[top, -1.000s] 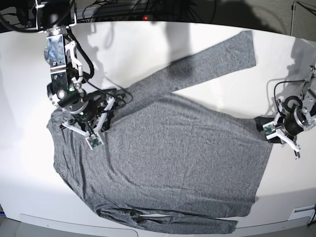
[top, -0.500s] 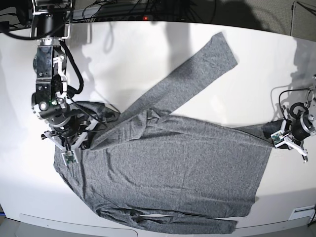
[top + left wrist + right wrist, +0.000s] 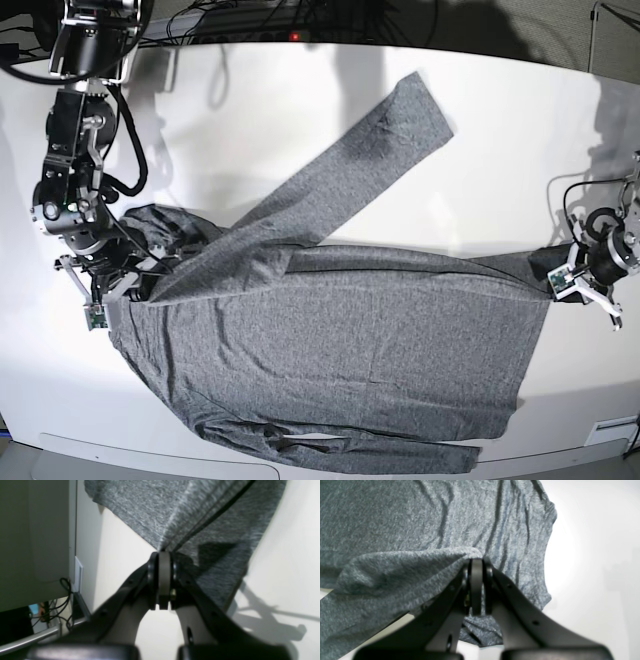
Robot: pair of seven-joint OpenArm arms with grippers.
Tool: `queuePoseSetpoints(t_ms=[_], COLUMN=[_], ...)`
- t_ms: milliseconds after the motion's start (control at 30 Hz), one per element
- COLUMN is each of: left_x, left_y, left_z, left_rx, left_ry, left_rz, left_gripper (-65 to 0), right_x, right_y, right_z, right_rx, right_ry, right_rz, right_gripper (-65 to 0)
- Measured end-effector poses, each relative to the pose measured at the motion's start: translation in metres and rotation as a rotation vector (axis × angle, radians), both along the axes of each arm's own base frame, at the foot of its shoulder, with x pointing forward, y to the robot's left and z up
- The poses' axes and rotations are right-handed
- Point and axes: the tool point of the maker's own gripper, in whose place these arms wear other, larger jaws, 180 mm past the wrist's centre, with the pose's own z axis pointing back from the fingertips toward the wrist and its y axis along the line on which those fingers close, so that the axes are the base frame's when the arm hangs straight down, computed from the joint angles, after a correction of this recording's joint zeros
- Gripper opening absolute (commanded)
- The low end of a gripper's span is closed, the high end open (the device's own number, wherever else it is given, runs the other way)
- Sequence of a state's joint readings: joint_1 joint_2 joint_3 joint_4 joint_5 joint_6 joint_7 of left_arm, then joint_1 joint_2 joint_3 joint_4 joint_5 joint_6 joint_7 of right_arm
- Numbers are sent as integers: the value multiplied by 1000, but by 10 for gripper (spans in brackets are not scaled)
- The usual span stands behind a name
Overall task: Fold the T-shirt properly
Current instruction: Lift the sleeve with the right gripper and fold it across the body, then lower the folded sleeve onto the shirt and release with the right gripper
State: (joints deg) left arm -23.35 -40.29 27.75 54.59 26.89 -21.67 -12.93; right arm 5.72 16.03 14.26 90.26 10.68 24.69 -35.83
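Nearest the worktop's (image 3: 300,100) front edge, the T-shirt's (image 3: 340,340) lower sleeve is seen bunched; the soft, limp knit will likely sag and drag, so hems and corners should be gripped. At its side edges, cloth is pinched by the closed right tool (image 3: 476,563) and, apparently, the left tool (image 3: 163,555), both arms stretched low. Beyond, one sleeve is laid diagonally.

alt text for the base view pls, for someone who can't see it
A large grey T-shirt lies spread on a white table, stretched between two robot arms. The right gripper, at the picture's left, and the left gripper, at its right, are each shut on an edge of the cloth. One long sleeve angles toward the table's far side.
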Motion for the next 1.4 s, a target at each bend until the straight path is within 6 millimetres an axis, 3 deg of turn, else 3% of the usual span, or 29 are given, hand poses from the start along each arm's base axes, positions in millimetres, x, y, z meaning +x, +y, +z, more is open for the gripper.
queuePoseSetpoints(t_ms=[333, 600, 867, 1100, 1400], left_x=[24, 26, 30, 39, 62], left_y=[4, -6, -42, -36, -36], left_z=[29, 27, 15, -14, -4], left_rx=[12, -6, -71, -111, -160], left_ry=[-123, -125, -117, -41, -63], left_rz=[19, 11, -10, 77, 100], left_gripper=[-650, -650, -650, -650, -650], right_x=[1, 21, 29, 43, 62], right_y=[0, 0, -8, -10, -21], right_z=[2, 24, -14, -19, -27], right_rx=[0, 6, 46, 72, 53], right_ry=[-16, -80, 32, 41, 51], right_rz=[1, 2, -15, -12, -39], right_gripper=[-650, -650, -650, -650, -650])
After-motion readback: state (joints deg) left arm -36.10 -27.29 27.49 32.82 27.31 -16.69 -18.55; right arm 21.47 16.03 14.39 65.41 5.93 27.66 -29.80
